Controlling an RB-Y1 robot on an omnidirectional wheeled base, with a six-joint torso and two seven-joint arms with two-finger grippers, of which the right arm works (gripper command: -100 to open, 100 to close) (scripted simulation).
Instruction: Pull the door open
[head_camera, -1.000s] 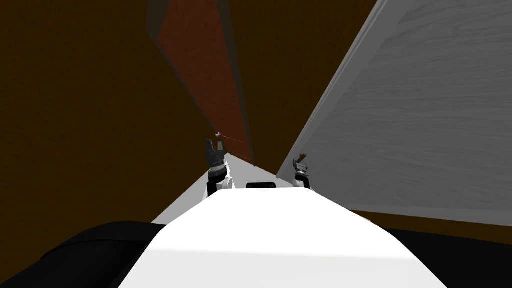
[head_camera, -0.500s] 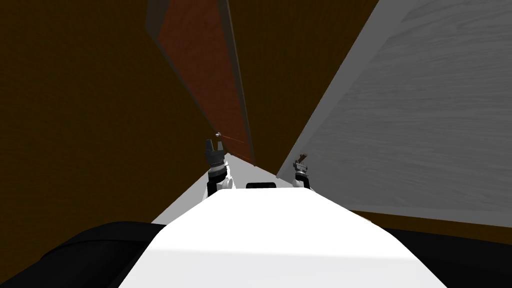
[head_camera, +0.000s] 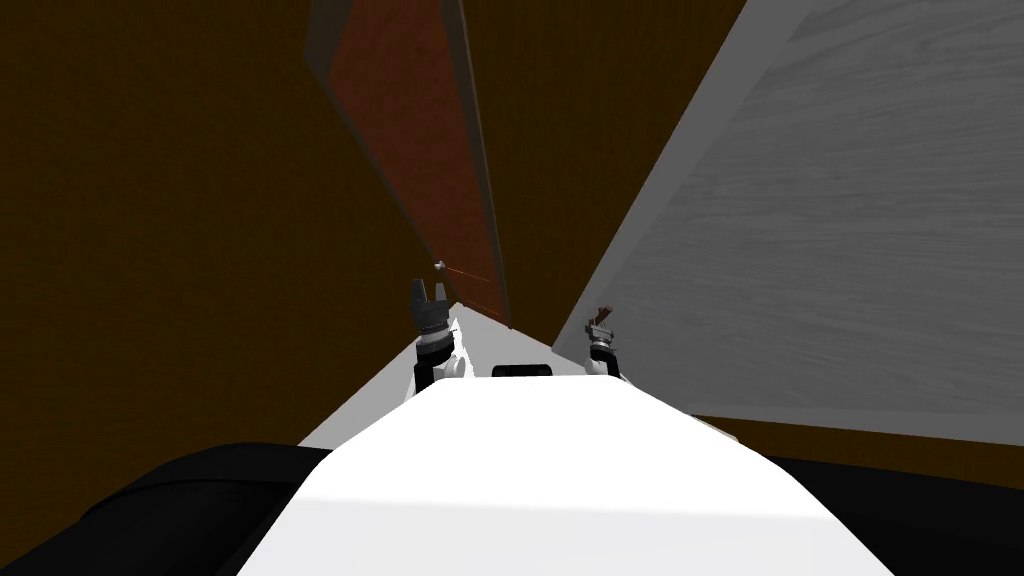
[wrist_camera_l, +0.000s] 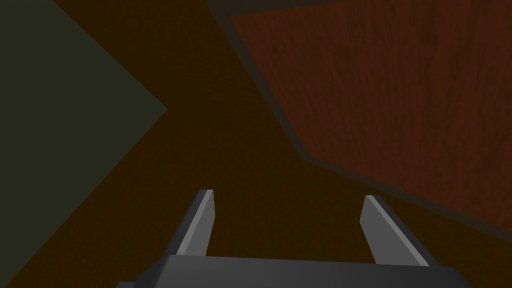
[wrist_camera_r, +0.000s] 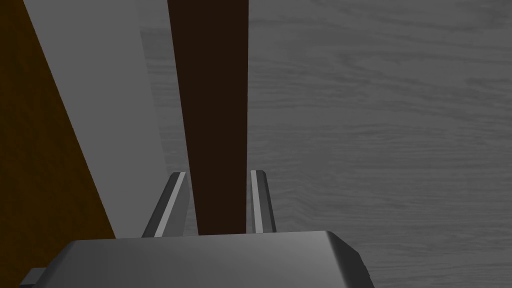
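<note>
A grey wood-grain door (head_camera: 850, 250) slants across the right of the head view, and a dark brown bar handle (head_camera: 603, 312) stands at its near edge. My right gripper (head_camera: 600, 328) is at that handle. In the right wrist view the handle (wrist_camera_r: 215, 100) runs up between the two fingers, which press its sides, so the right gripper (wrist_camera_r: 218, 172) is shut on it, with the grey door (wrist_camera_r: 375, 125) close behind. My left gripper (head_camera: 428, 290) is held up at the left, and in its wrist view the left gripper (wrist_camera_l: 287, 197) stands open with nothing between its fingers.
A red-brown door (head_camera: 420, 130) in a dark frame stands ahead, with a small round knob (head_camera: 439, 265) just above my left gripper. Dark brown walls (head_camera: 150, 250) close in on the left and between the two doors. A narrow strip of pale floor (head_camera: 380, 400) runs forward.
My right gripper has closed onto the brown handle. The whole head view has shifted slightly in the last half second, so my head has moved a little. The left arm has stayed still.
</note>
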